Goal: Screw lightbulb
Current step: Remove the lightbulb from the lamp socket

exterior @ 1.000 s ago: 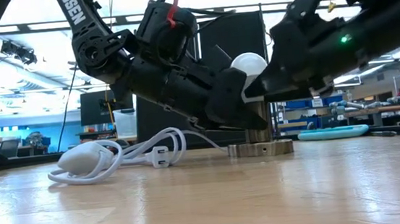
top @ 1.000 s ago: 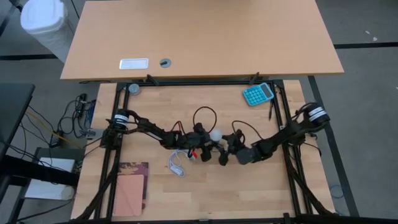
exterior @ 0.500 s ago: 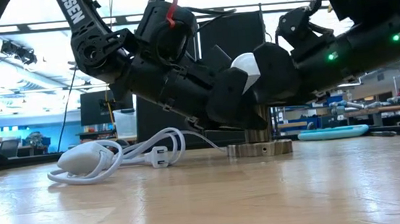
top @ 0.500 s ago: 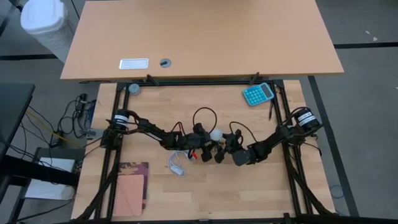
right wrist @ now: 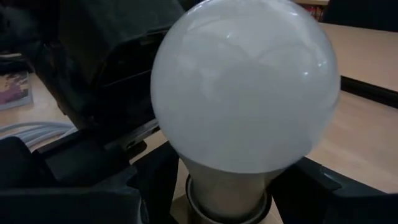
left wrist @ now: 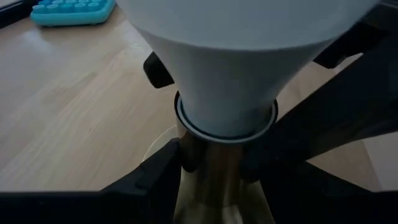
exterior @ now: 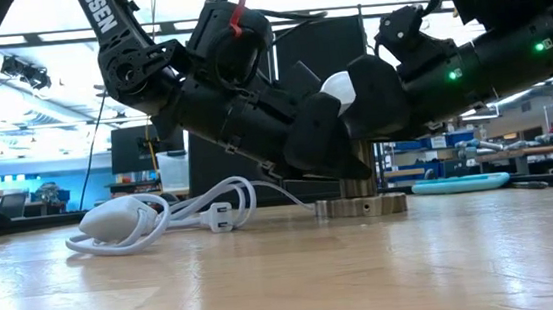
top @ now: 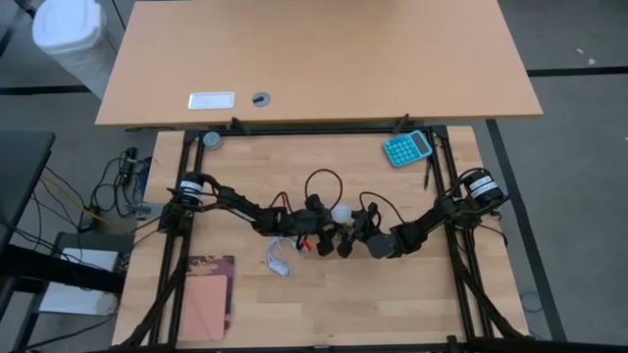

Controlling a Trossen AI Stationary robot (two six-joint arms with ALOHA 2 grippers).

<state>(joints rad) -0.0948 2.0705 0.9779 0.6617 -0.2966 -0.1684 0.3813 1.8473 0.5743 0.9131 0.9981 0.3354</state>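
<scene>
The white lightbulb (right wrist: pixel 245 81) stands upright with its tapered base (left wrist: pixel 227 87) in the brassy column (left wrist: pixel 211 180) of the round grey socket disc (exterior: pixel 361 206). It also shows in the high view (top: pixel 340 212). My left gripper (top: pixel 328 228) comes from the table's left and is shut on the socket column below the bulb. My right gripper (top: pixel 352 228) comes from the right. It is open, with its fingers (right wrist: pixel 155 177) on either side of the bulb's base. I cannot tell whether they touch it. My left gripper pinches the socket's brassy column (left wrist: pixel 208 168) between its two fingers (left wrist: pixel 158 171), just under the bulb's base. The fingers slant down from the table's left. The socket disc rests flat on the table.
The socket's white cord and plug (exterior: pixel 161 213) lie coiled on the table left of the socket and show in the high view (top: pixel 278 257). A teal calculator (top: pixel 406 148) lies at the far right. A pink notebook (top: pixel 204 294) lies at the near left.
My right gripper has barely moved beside the lightbulb, and its fingers flank the bulb's base. The bulb and socket have stayed in place.
</scene>
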